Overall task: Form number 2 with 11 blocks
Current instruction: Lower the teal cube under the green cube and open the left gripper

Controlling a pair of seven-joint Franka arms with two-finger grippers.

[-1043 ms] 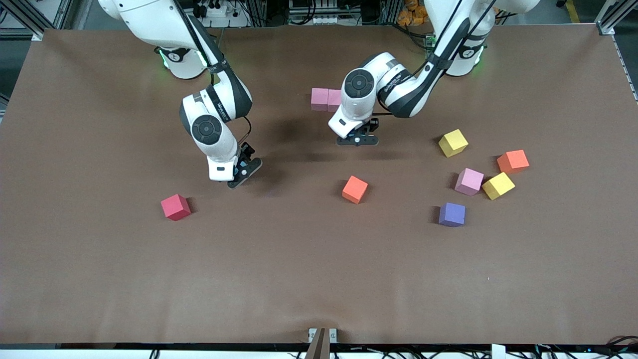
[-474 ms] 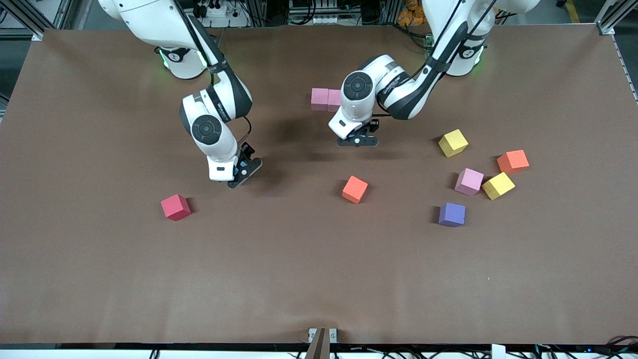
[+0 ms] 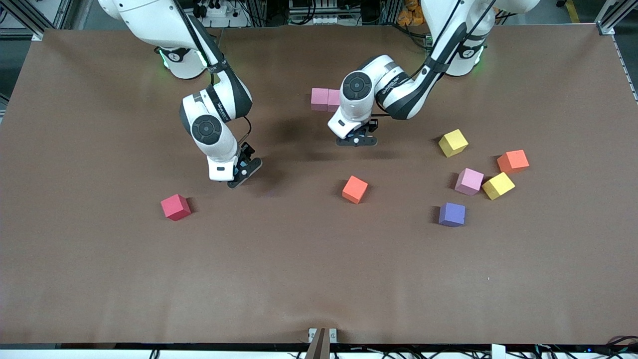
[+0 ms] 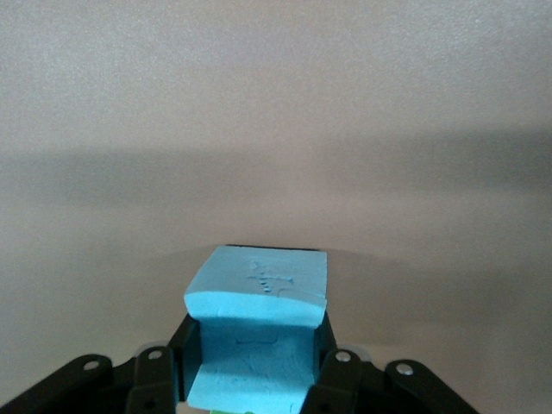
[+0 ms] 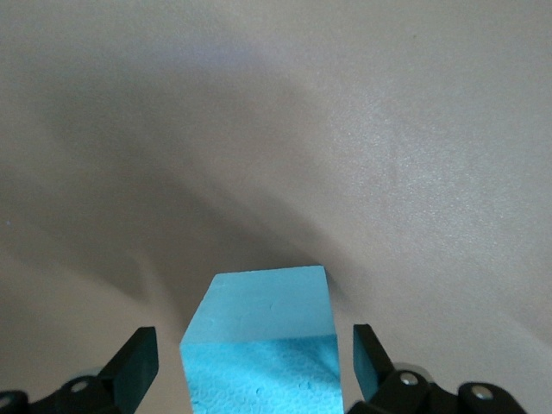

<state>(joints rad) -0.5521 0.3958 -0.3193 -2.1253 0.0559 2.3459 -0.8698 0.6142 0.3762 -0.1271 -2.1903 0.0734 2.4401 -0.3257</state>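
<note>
**Layout of the table [image 3: 299,279].** A pair of cubes [image 3: 326,98], touching side by side, lies at mid-table, farther from the front camera than every other cube.

The left gripper [image 3: 356,141] is over the table just beside that pair, with the clamped cube [image 4: 257,332] between its fingers. The right gripper [image 3: 244,172] is low over the table toward the right arm's end. The straddled cube [image 5: 263,336] sits between its fingers, with a gap on each side.

The lone cube [image 3: 175,207] lies toward the right arm's end, well apart from the others. The middle cube [image 3: 355,189] lies nearer the camera than the pair.

Toward the left arm's end, in order of nearness to the camera:
- the farthest cube [image 3: 452,142];
- the end cube [image 3: 512,161];
- the inner cube [image 3: 469,181] and the outer cube [image 3: 498,185], just beside each other (contact cannot be told);
- the nearest cube [image 3: 451,214].
</note>
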